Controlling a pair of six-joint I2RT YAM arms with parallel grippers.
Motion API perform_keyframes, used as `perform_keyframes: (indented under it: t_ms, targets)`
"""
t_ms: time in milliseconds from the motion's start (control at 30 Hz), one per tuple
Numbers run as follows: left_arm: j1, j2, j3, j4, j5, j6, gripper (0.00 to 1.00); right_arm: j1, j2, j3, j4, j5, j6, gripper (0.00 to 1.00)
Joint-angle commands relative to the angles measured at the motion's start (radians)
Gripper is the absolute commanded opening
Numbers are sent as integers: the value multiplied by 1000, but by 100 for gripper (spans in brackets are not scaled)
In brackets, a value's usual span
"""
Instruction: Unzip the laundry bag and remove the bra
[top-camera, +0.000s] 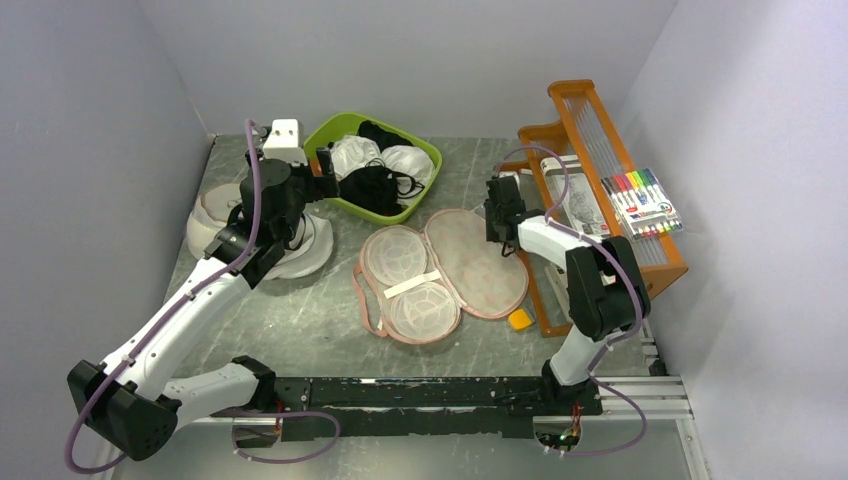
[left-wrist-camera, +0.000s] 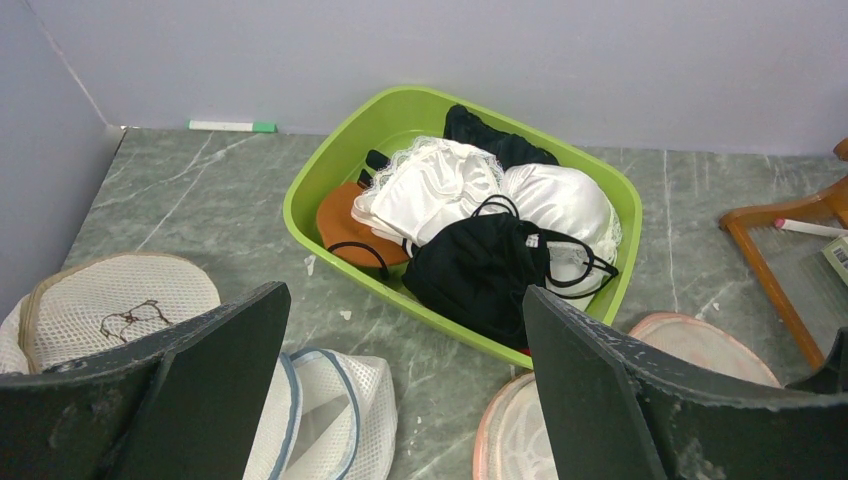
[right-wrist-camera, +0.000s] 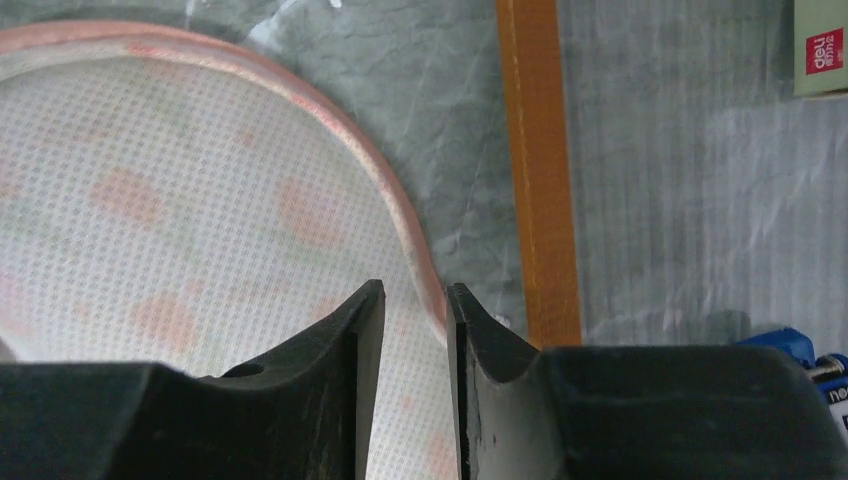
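Right pincer (right-wrist-camera: 415, 290) first: its fingers are almost together, just a thin slit left, and the pink piped rim of the flat pale pink floral-print laundry bag (right-wrist-camera: 200, 200) runs right up into that slit. Honestly can't tell if it's pinching the rim or just sitting over it; the fingers block the spot. From above, the bag lies spread wide open in two lobes mid-table, the white mesh lining of one lobe facing up, the far right edge under that pincer.

Left pincer (left-wrist-camera: 405, 295) is spread wide with nothing in it, hanging above the grey marbled table (top-camera: 300, 310) and facing the lime-green plastic tub (left-wrist-camera: 300, 215). The black padded bra (left-wrist-camera: 480, 270) sits in the near end of that tub, on top of the white lacy bras (left-wrist-camera: 440, 185). Its cups are bunched, so its shape is hard to read. Another dark piece at the tub's far end is mostly buried; no idea what it is.

Round white mesh bags (left-wrist-camera: 110, 300) are cut off at the left wrist view's lower left. Only a corner of the orange wooden rack (top-camera: 590, 120) shows there.
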Motion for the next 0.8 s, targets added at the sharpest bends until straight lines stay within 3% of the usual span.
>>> perform_keyframes:
  t_ms: [0,133,267,667,767]
  targets:
    - [5,-6,37,0,19,1,99,-38,43,27,42,-38,-16,28]
    - [5,-6,37,2,28,0,99,-60,91,38,27,-96,-8,21]
    - [5,-2,40,-2,31,-3,99,-59,99,20,42,-129,3,20]
    - [5,0,39,-2,37,-7,99,-71,121,-57,80,-171,39,36]
    - [6,2,42,-5,37,-7,99,-78,125,-64,96,-219,49,36]
